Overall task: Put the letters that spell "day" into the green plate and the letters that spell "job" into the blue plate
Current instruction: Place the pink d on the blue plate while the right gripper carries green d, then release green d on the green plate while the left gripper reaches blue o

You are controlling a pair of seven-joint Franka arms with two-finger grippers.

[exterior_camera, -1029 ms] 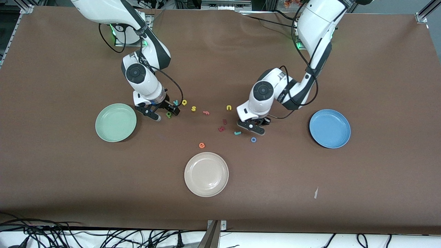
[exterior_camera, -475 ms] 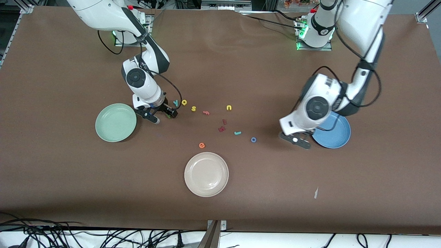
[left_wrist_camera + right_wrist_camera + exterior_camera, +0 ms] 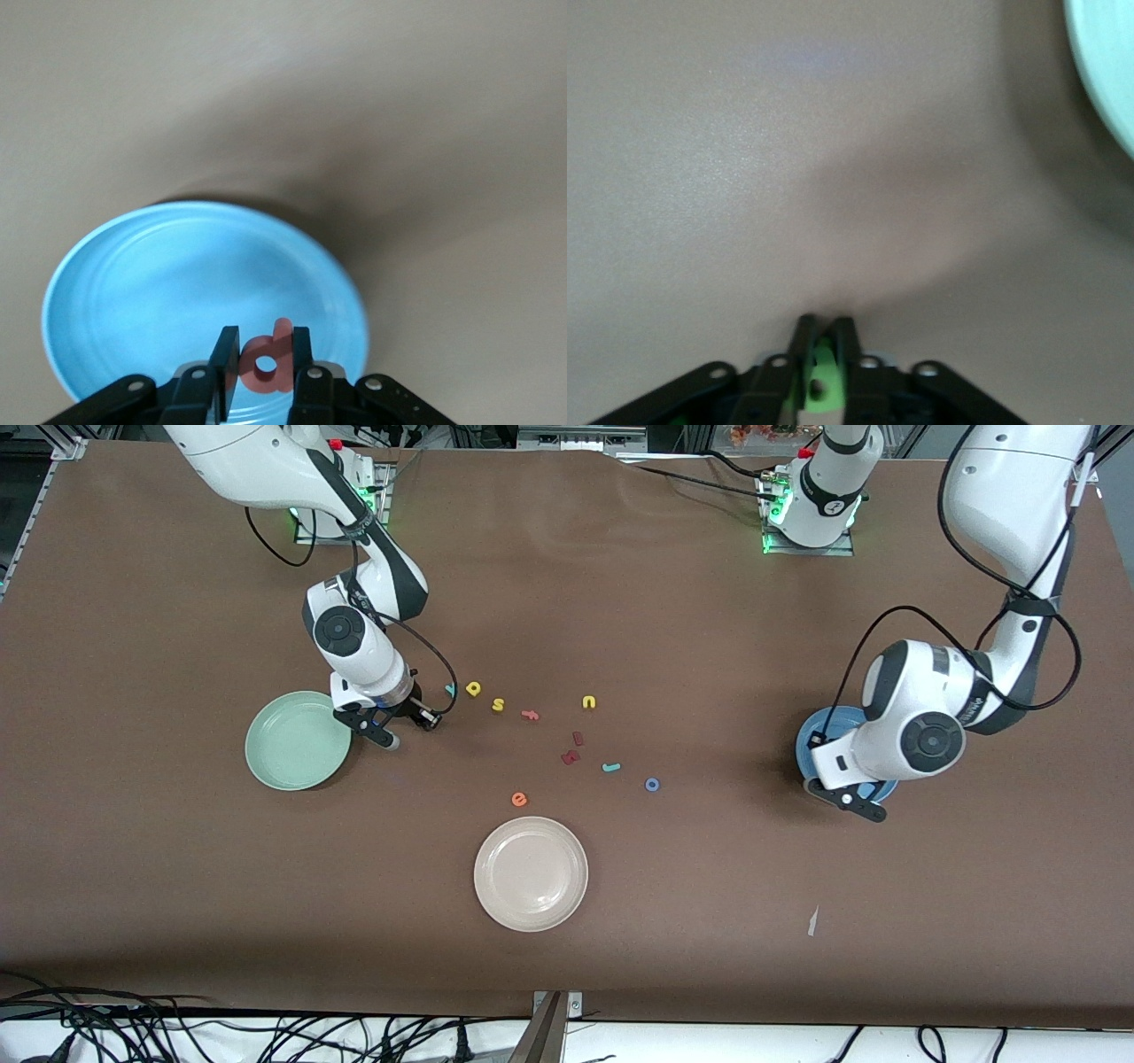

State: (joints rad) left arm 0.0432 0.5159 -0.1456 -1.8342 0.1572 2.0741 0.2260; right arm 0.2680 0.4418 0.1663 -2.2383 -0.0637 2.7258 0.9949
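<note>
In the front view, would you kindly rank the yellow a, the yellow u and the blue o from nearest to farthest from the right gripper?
From the right gripper, beside the green plate:
1. Yellow a, close by, toward the right arm's end.
2. Yellow u, mid-table.
3. Blue o, toward the left arm's end, nearer the front camera.

Even, bright overhead light covers the brown tabletop (image 3: 620,602) in the front view — shadows under both arms stay soft and short. Both wrist views look washed out and paler; the left one smears with motion blur around the blue plate (image 3: 133,292), its shadow streaked.
</note>
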